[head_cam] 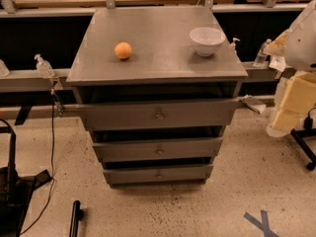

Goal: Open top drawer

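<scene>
Grey desk (pixel 148 38) mid-view, top drawer (pixel 123 115) directly under its front edge with dark gap between, white arm shell (pixel 302 33) beyond the right edge and well apart from that drawer, gripper in view at the right, wide open, bowl (pixel 207 41) by back-right corner, orange (pixel 123 50) left of centre, knob (pixel 159 116) mid-panel.

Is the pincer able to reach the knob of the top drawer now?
Probably yes, and the pincer is in view at the right. Nothing stands before the knob of the top drawer; the orange and bowl sit above, on the cabinet top.
</scene>
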`<state>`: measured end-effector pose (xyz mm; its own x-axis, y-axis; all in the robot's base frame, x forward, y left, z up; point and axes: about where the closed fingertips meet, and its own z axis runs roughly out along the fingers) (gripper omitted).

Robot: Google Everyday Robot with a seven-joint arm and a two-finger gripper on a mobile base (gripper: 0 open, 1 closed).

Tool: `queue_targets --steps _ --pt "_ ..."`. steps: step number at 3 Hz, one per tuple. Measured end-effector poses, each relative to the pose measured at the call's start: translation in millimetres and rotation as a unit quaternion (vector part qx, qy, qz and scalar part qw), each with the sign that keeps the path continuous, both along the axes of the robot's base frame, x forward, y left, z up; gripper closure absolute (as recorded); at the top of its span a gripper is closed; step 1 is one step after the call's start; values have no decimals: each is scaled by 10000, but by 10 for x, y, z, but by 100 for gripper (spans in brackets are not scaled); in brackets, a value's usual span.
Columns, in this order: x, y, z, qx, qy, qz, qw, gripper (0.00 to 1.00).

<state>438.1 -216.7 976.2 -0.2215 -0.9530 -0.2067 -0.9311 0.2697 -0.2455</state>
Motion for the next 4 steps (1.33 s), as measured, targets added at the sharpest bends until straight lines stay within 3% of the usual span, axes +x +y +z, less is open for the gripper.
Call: queue_targets --steps 1,2,3,4 --pt "2 1 5 1 -11 2 10000 0" --pt "341 68 -210 340 -244 113 9991 0" --pt "760 302 -686 699 -465 338 9959 0" --pt "1030 785 -1194 1267 -519 370 9899 0"
